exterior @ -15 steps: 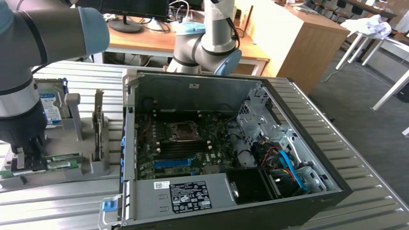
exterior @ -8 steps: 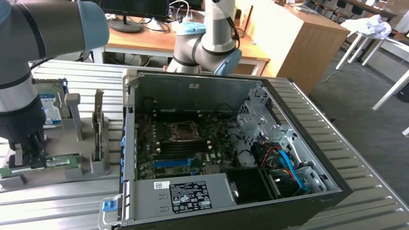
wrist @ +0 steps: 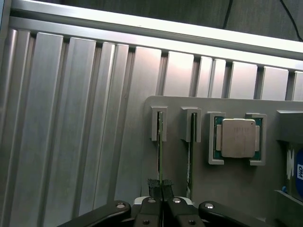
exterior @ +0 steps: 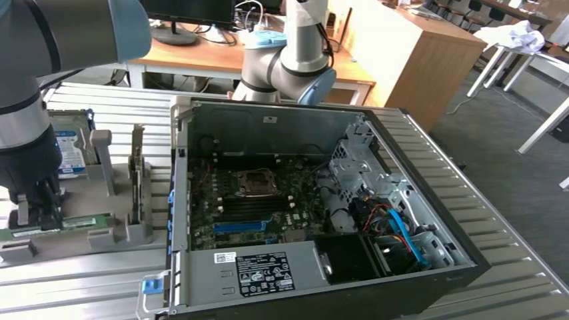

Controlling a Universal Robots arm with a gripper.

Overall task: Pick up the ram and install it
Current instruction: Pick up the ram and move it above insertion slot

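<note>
The ram (wrist: 160, 137) is a thin green stick standing on edge in a slot of the grey holder (wrist: 227, 189). My gripper (wrist: 161, 189) is shut on its middle, fingertips pressed together on either side of the board. In the exterior view the gripper (exterior: 36, 215) stands at that view's far left, down on the holder (exterior: 116, 233), with the green ram (exterior: 71, 223) lying along the holder beside the fingers. A second thin stick (wrist: 191, 151) stands in the neighbouring slot.
A square silver processor (wrist: 238, 138) and a hard drive with a blue-white label (exterior: 66, 150) also sit in the holder. The open computer case (exterior: 427, 200) lies to the exterior view's right, its motherboard (exterior: 253, 207) exposed. All rests on a ribbed aluminium table (wrist: 71, 118).
</note>
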